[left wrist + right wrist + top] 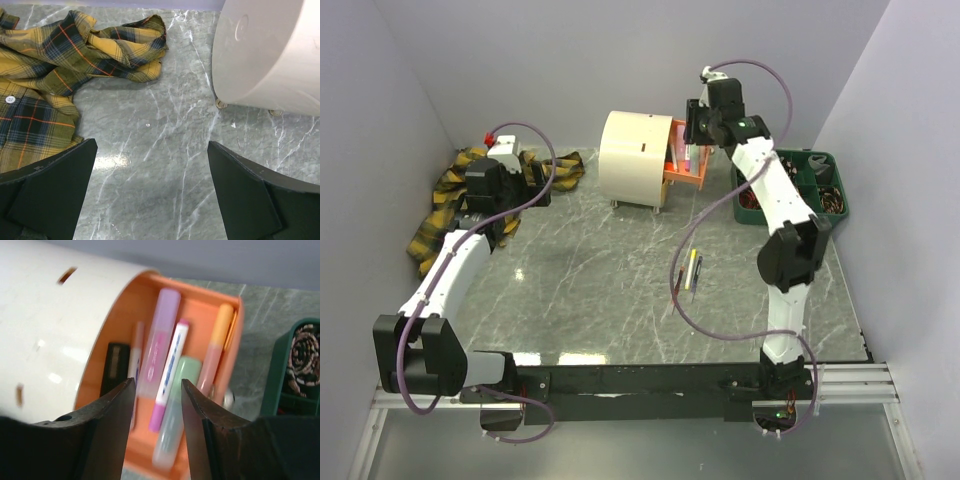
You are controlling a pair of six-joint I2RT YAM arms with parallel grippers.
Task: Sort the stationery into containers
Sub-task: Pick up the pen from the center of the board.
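The cream cylindrical cabinet [635, 158] stands at the back with its orange drawer [685, 172] pulled out. My right gripper [692, 140] hovers over the drawer, open and empty [157, 382]. In the drawer [235, 340] lie a pink highlighter [160, 340], a white pen with a pink cap [170, 375], a green highlighter [177, 410], an orange highlighter [215, 355], a black one [114, 367] and a thin pen [134, 360]. A yellow pen [690, 268] and a dark pen [697, 275] lie on the table. My left gripper [548, 183] is open and empty over bare marble [152, 145].
The dark green tray [790, 153] with coiled bands stands right of the drawer; its corner shows in the right wrist view [280, 385]. The yellow-black plaid cloth [450, 195] lies at the back left, also in the left wrist view [60, 65]. Walls close in three sides.
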